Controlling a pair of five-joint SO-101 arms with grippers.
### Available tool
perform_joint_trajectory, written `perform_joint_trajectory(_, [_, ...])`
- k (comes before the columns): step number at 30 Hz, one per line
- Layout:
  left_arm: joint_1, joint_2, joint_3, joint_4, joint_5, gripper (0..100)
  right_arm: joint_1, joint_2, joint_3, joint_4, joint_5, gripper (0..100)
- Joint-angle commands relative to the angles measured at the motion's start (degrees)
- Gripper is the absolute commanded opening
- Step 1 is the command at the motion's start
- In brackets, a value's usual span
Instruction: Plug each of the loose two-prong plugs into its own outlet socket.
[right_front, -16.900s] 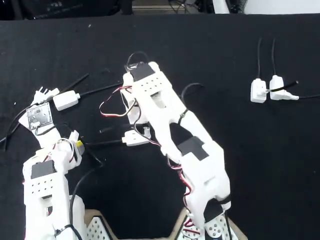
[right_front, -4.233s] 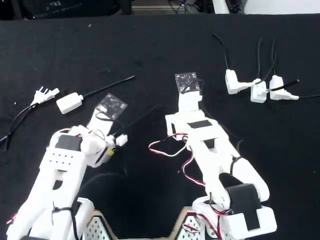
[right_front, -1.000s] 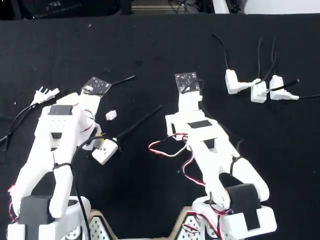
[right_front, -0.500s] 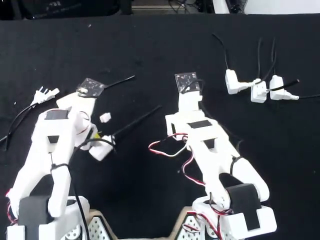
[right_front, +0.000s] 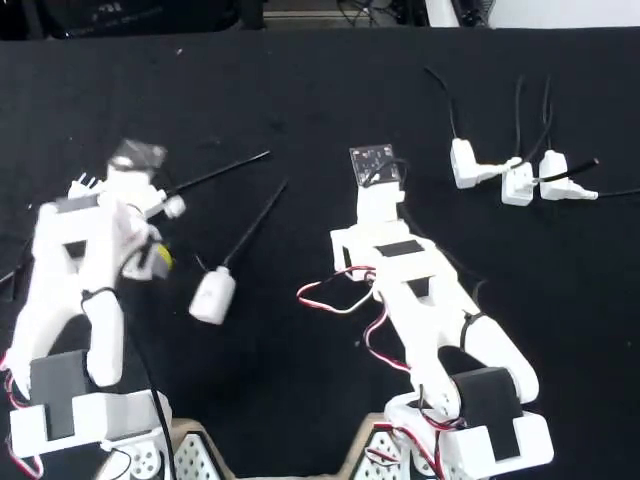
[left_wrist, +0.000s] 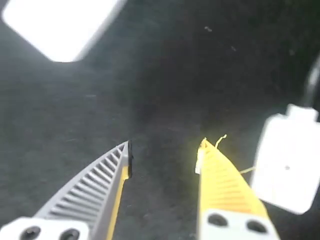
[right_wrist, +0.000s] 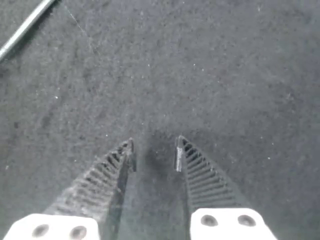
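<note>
"What do the claws hold?"

"Nothing. The left claw (left_wrist: 162, 150) gapes wide and the right claw (right_wrist: 154, 150) is slightly parted, both above the desk (right_front: 300, 100). A loose white socket (right_front: 212, 295) lies at the left claw's four o'clock."

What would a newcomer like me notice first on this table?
Two white robot arms, the left arm and the right arm, stand out against the black table. Between them lies a loose white outlet socket trailing a black cord, with the left arm's jaws open beside it. Toward the table's far right sits a cluster of white plugs and sockets with their own cords.
</note>
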Motion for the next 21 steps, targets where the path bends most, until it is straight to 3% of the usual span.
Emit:
perform_joint_trajectory(1, [0.4,-0.2,-15.4,16.7,0.3,22,1.1,-1.6,-2.8,0.1,-0.4,12.5])
perform_joint_trajectory(4, [6.6,-0.2,-18.4,27.0,0.3,22,1.1,-1.6,-2.8,0.1,-0.4,12.5])
perform_joint_trajectory(8, [15.7,0.4,-15.4,28.0,1.7,22,1.1,-1.6,-2.8,0.1,-0.4,12.5])
perform_joint_trajectory(13, [18.9,0.4,-6.1,15.9,6.2,22,1.1,-1.6,-2.8,0.1,-0.4,12.5])
perform_joint_trajectory(17, [15.4,0.4,0.9,5.8,5.9,22,1.1,-1.6,-2.8,0.1,-0.4,12.5])
perform_joint_trajectory(21, [10.9,0.4,4.3,0.8,5.8,22,1.1,-1.6,-2.8,0.1,-0.4,12.5])
